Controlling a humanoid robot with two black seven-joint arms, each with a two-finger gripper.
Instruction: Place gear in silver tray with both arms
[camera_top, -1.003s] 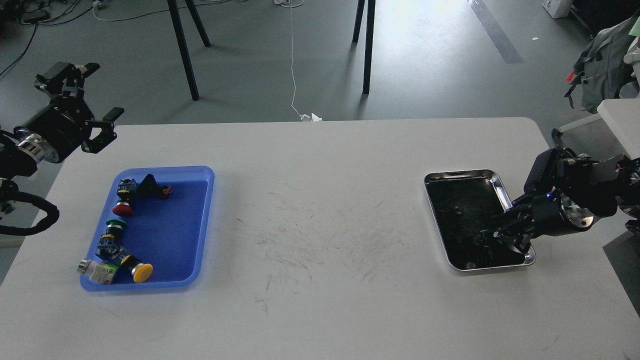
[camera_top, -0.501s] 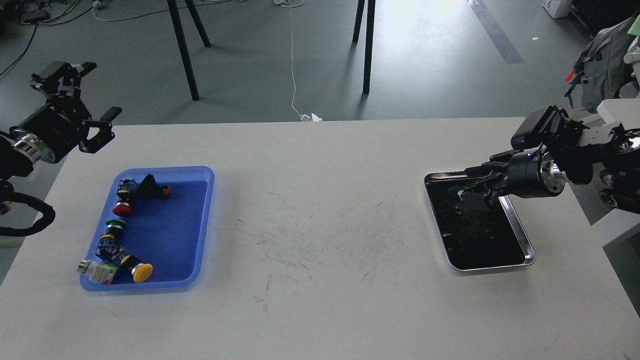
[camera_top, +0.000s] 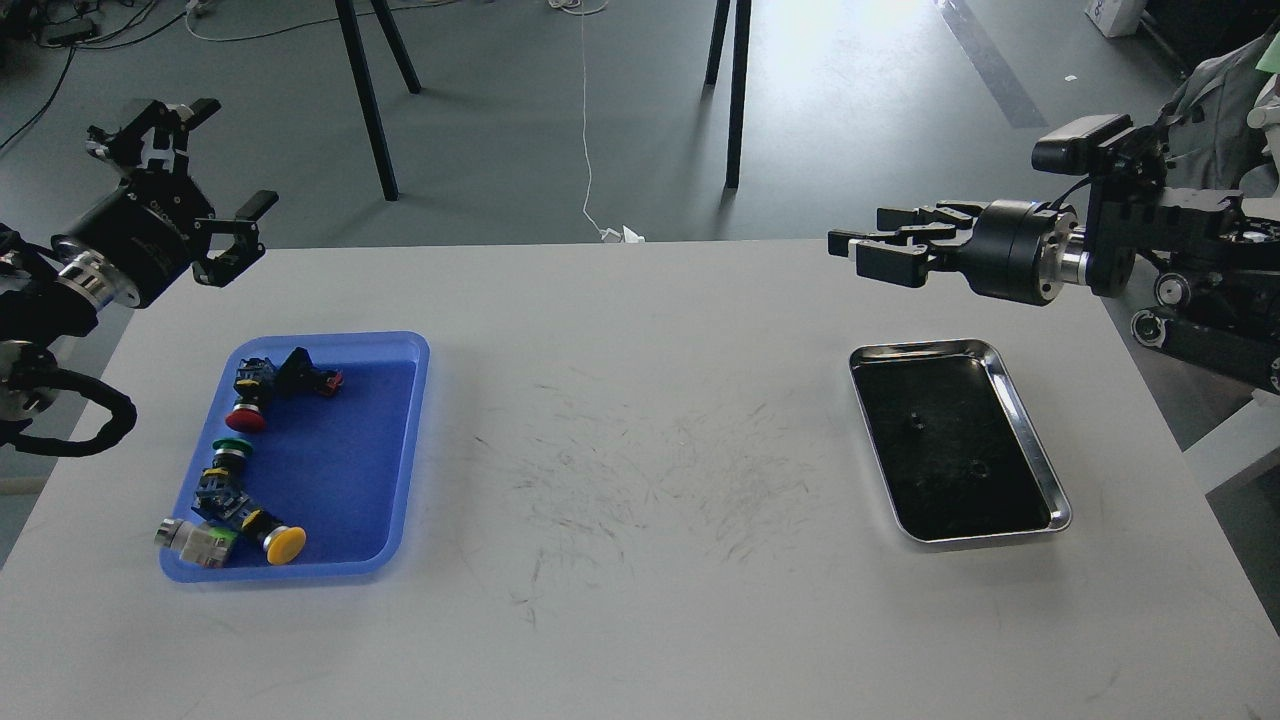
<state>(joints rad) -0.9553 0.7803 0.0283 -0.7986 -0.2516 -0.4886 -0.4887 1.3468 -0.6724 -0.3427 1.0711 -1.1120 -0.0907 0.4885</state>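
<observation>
Both grippers are hanging up high, holding nothing.
The left gripper (camera_top: 205, 165) is gaping wide; the right gripper (camera_top: 880, 240) is beyond the silver tray (camera_top: 1035, 450), whether open or closed is unclear.

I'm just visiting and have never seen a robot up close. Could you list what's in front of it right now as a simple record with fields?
Surface: white table
Left side: blue plastic tray holding colourful push-button parts, including a red-capped one and a yellow-capped one
Right side: shiny rectangular silver tray with dark inner surface; a few small dark bits inside, too small to identify
Left tool: open, raised beyond the blue tray, holding nothing
Right tool: raised past the silver tray's far end; holding nothing, open or closed unclear
</observation>
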